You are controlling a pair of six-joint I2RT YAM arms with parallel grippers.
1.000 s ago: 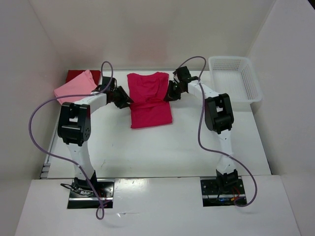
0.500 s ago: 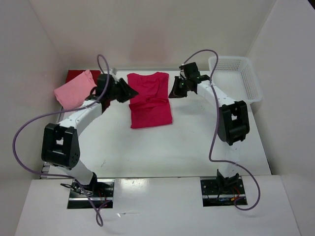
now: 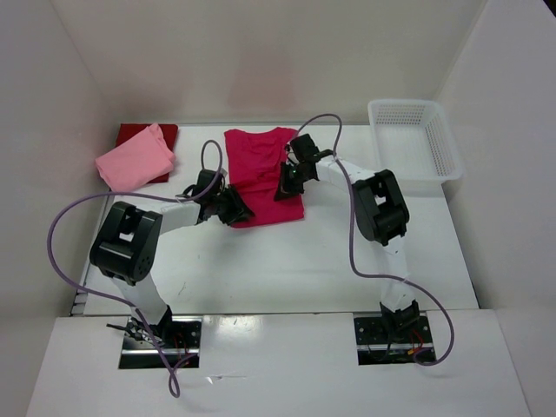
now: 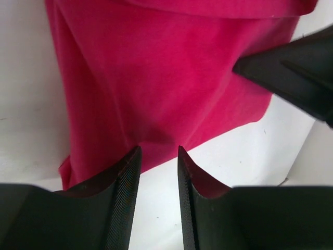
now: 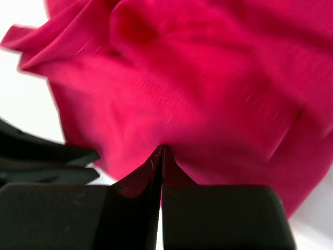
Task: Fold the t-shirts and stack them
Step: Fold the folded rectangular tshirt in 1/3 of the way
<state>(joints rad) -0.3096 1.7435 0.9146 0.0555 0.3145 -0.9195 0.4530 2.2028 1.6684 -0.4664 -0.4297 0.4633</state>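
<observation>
Crimson shirt (image 3: pixel 261 165), pink shirt (image 3: pixel 135 163), dark red shirt (image 3: pixel 139 132), white mesh basket (image 3: pixel 413 139).

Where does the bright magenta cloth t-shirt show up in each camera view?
Top external: the bright magenta cloth t-shirt lies flat at the middle back of the table.
Left wrist: the shirt fills the upper part of the picture, with its hem slanting from the lower left up to the right.
Right wrist: the shirt fills almost the whole picture, rumpled.
Shared landmark: the white table, bare beside the shirt's edge in every view.

Pink t-shirt (image 3: pixel 135 162) overlapping dark red t-shirt (image 3: pixel 163 133)
</observation>
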